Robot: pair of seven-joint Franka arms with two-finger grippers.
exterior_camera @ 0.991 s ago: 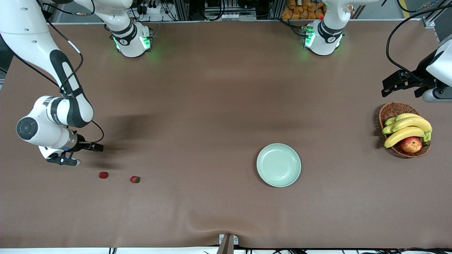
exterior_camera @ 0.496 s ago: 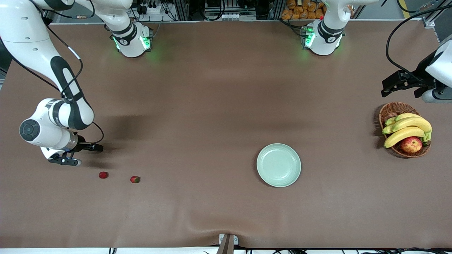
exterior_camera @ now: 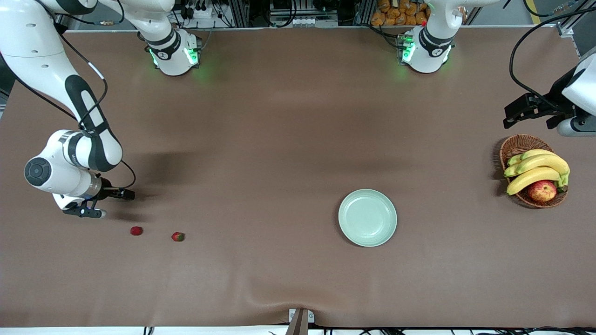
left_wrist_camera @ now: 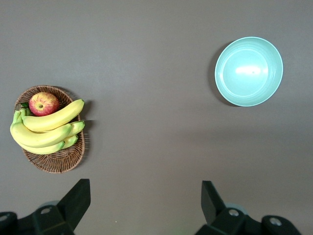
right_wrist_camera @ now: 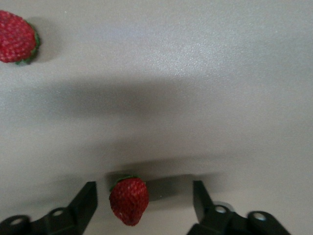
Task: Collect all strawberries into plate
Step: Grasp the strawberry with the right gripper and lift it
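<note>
My right gripper (right_wrist_camera: 144,205) straddles a strawberry (right_wrist_camera: 129,199), fingers apart and seemingly not yet touching; left gripper (left_wrist_camera: 144,205) waits open by the basket (left_wrist_camera: 61,159).

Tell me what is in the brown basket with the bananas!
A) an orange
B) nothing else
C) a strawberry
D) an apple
D: a red-yellow apple sits in the wicker basket next to the bananas, in the front view and the left wrist view alike.
</note>
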